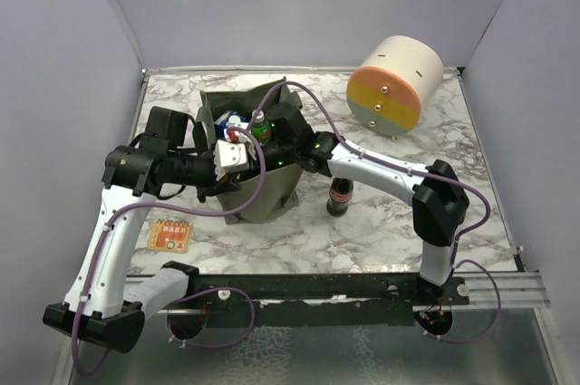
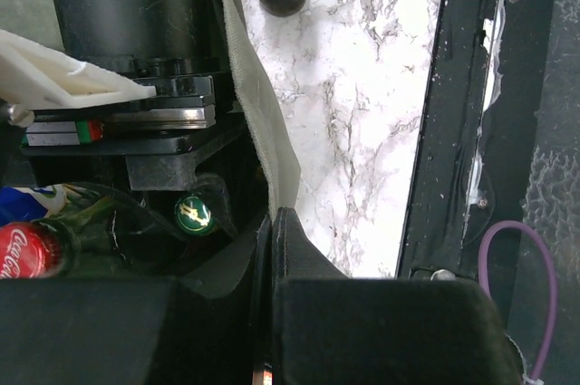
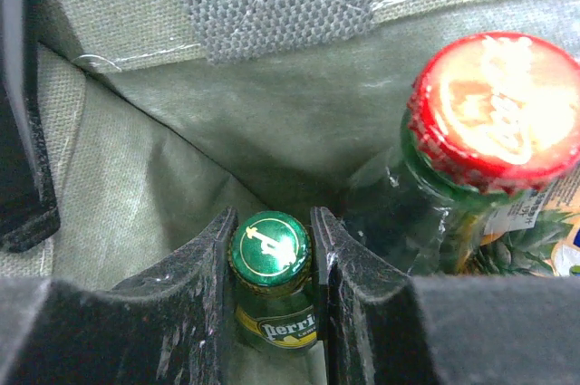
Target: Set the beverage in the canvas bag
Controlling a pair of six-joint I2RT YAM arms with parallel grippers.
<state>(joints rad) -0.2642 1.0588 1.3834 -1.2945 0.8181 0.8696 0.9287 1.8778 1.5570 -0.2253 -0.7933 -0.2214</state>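
Note:
The olive-green canvas bag [image 1: 263, 199] stands upright mid-table. My right gripper [image 1: 270, 138] reaches down into it from the right. In the right wrist view it [image 3: 272, 224] is shut on the neck of the beverage, a green Perrier bottle [image 3: 269, 249] with a green cap, hanging inside the bag [image 3: 172, 140]. A second bottle with a red cap [image 3: 497, 109] stands beside it in the bag. My left gripper [image 2: 272, 226] is shut on the bag's near wall [image 2: 263, 145], pinching the fabric rim. The green cap [image 2: 193, 214] also shows there.
A dark cola bottle [image 1: 341, 197] stands on the marble table just right of the bag. A cream-and-orange cylinder [image 1: 395, 83] lies at the back right. An orange card [image 1: 169, 235] lies near the front left. Walls close in the table on three sides.

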